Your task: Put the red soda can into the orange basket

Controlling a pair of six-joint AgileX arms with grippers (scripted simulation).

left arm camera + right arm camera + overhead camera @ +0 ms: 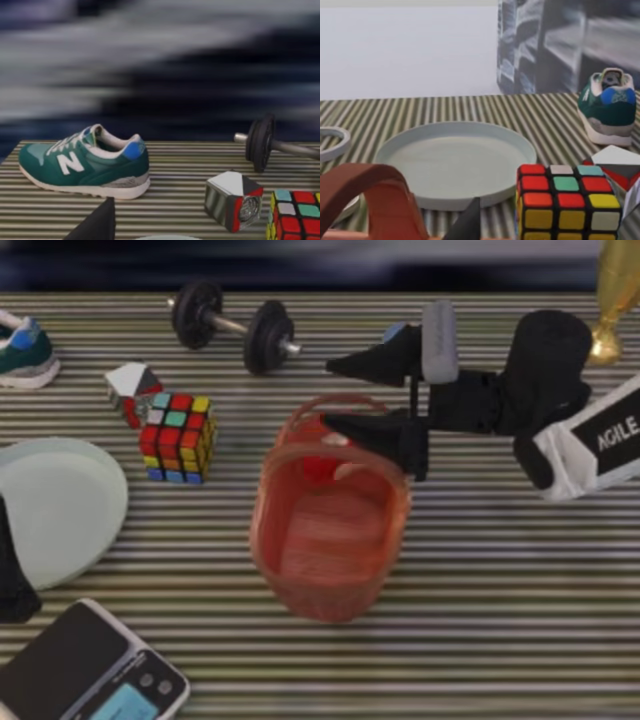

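Left arm parked at the worktop's left edge; its tool state cannot be told. Orange basket (330,530) mid-worktop; red soda can (318,469) sits inside at its far end. Right tool (345,393) hangs over the far rim, fingers spread, empty: can released, probably.

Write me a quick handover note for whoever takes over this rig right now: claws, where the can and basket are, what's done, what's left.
Right claw: open, fingers spread over the far rim of the orange basket, holding nothing.
Left arm: parked at the table's left edge; only a dark fingertip shows in its wrist view.
Red soda can: inside the basket, at its far end under the handle, partly hidden.
Basket: mid-table, right of the puzzle cube.
Done: can appears dropped in and released.
Left: probably just pull the right arm back clear of the handle.
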